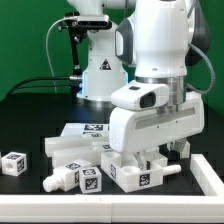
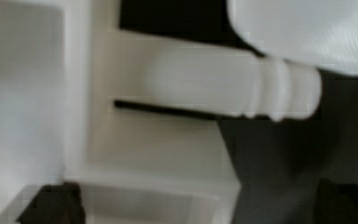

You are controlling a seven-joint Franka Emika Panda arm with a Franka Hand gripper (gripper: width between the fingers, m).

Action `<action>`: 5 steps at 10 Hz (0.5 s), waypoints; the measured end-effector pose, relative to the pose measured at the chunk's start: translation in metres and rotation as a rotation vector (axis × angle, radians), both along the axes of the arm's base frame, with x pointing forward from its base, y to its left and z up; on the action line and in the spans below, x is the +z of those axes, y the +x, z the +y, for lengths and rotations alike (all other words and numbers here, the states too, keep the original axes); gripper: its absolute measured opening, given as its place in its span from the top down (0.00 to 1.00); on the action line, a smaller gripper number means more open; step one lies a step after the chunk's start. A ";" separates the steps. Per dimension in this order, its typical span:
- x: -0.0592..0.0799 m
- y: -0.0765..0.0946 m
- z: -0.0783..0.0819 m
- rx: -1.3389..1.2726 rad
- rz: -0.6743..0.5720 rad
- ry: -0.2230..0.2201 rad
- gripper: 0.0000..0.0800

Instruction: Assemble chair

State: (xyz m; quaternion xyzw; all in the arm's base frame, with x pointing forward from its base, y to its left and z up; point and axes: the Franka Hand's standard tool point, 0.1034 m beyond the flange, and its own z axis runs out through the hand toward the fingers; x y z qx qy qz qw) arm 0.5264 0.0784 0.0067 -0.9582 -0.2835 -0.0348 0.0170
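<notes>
- End effector [image 1: 166, 153] hangs low over the chair block [image 1: 135, 176], released, its fingers spread wide, one inside the block's hollow and one outside the block; I cannot tell whether the pads touch it.
- The chair block, a chunky white piece with a tag on its front face, sits on the black desk [image 1: 30, 205].
- Just beside the chair block, on the exterior view's left, stands a tagged cube [image 1: 88, 180], with a round-ended leg [image 1: 60, 181] lying next to it.
- Behind the chair block, further to the exterior view's left, lie a flat tagged panel [image 1: 88, 131] and a bar [image 1: 62, 144].
- Well apart from the chair block, at the exterior view's far left, sits a lone cube [image 1: 12, 163].
- The wrist view shows blurred white surfaces and a ribbed peg [image 2: 265, 85] close up.
</notes>
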 end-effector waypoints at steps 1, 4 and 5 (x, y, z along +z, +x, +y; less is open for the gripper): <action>0.000 0.000 0.000 0.000 0.000 0.000 0.19; 0.000 0.000 0.000 0.000 0.000 0.000 0.57; 0.000 0.000 0.000 0.000 0.000 0.000 0.74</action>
